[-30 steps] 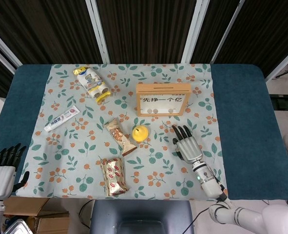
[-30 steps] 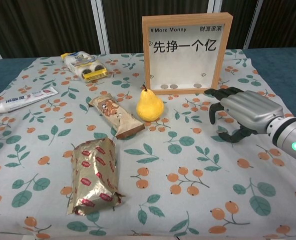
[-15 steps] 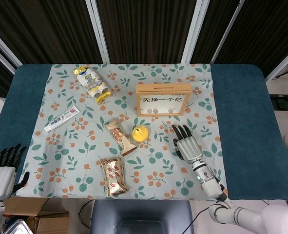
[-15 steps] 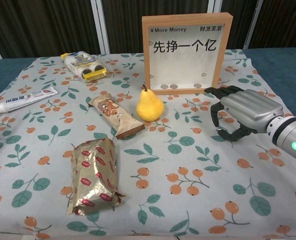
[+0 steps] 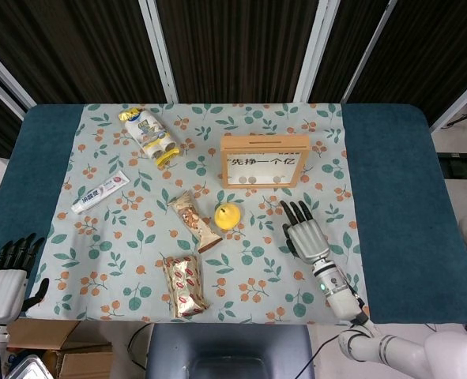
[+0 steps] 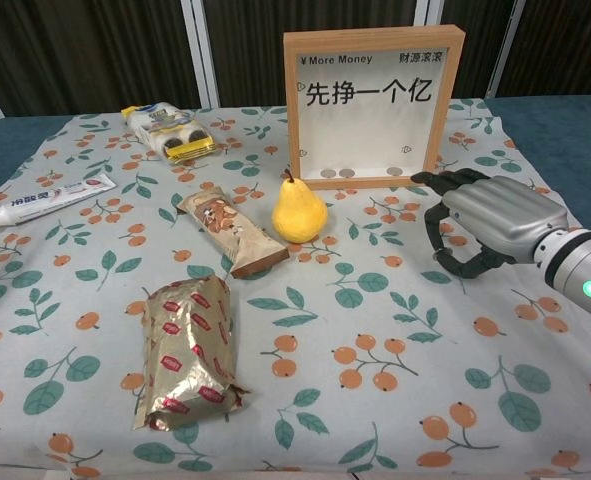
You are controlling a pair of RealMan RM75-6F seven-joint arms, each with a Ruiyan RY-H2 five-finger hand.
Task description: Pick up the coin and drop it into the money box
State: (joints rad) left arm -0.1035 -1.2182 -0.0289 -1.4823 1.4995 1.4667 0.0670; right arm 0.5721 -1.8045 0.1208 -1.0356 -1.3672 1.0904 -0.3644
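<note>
The money box (image 5: pixel 265 160) (image 6: pixel 373 105) is a wooden frame with a clear front, standing upright at the back of the floral cloth. Several coins (image 6: pixel 345 173) lie along its inside bottom. I see no loose coin on the cloth. My right hand (image 5: pixel 304 233) (image 6: pixel 485 225) hovers palm down just right of and in front of the box. Its fingers are spread and curved toward the cloth, with the thumb tucked beneath, and nothing shows between them. The cloth under the palm is hidden. My left hand (image 5: pixel 8 280) hangs off the table's front left corner, fingers extended and empty.
A yellow pear (image 5: pixel 227 215) (image 6: pixel 298 212) stands left of my right hand, with a snack bar (image 5: pixel 193 221) beside it. A foil packet (image 5: pixel 184 284) lies near the front. A toothpaste tube (image 5: pixel 99 192) and a biscuit pack (image 5: pixel 148 136) lie at the left and back.
My right hand has drifted slightly to the right, away from the pear, with its thumb drawn in a little. My left hand has not moved.
</note>
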